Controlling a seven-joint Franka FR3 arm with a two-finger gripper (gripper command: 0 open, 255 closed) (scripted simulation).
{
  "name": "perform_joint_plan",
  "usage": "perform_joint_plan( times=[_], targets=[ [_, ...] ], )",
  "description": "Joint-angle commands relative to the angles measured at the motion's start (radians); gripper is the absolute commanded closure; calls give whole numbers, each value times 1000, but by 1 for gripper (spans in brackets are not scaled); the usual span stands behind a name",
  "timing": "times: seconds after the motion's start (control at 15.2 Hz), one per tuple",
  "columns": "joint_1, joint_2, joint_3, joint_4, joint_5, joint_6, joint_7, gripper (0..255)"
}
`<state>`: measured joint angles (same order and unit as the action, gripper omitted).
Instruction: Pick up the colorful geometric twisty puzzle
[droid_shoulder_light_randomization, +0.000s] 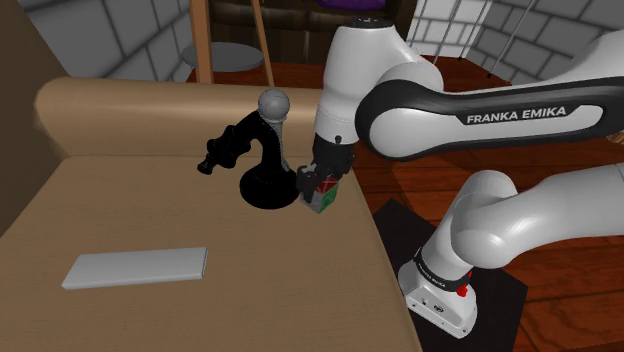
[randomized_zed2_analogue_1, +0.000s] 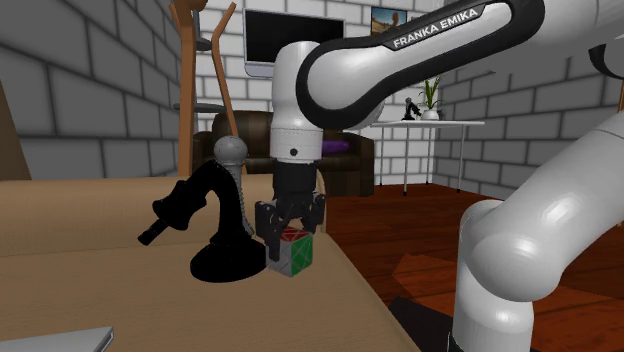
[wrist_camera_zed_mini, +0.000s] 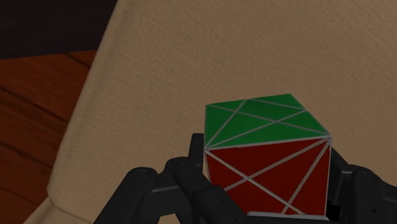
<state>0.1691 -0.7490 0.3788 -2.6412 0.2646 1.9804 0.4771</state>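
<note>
Green, red and white triangular facets, edged in pale grey, mark the cube-shaped twisty puzzle (droid_shoulder_light_randomization: 323, 199), which is seen just right of the middle of the shoulder view, near the right-hand edge of a broad tan, cloth-textured surface (droid_shoulder_light_randomization: 230, 300). The puzzle is grasped by the all-black two-finger gripper (randomized_zed2_analogue_1: 289, 235). In the wrist view the green face (wrist_camera_zed_mini: 254, 114) is turned upward in the frame and the red face (wrist_camera_zed_mini: 267, 172) is pressed between the black fingers (wrist_camera_zed_mini: 181, 175), which are clenched against its two sides. Whether the puzzle's underside rests on the tan surface or is raised just off it cannot be told. Just beside it, toward the left of both exterior views, a glossy black curved stand with a round base and a grey ball on top (droid_shoulder_light_randomization: 264, 165) is placed upright. A flat pale-grey slab (droid_shoulder_light_randomization: 135, 267) is laid well apart, at the lower left of the shoulder view. Reddish-brown plank flooring (droid_shoulder_light_randomization: 420, 185) is seen beyond the surface's right edge, and the white arm (droid_shoulder_light_randomization: 400, 90) is bent down over the puzzle from the upper right.
</note>
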Motion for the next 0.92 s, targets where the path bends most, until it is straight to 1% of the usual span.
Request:
perform_joint_plan(
  times=[0.0,0.73,0.86],
  targets=[
    [-1,-5,-5,22,-5,-27,2,255],
    [-13,-17,-37,161,-33,-177,6,255],
    [-14,-17,-38,163,-34,-179,6,255]
  ],
)
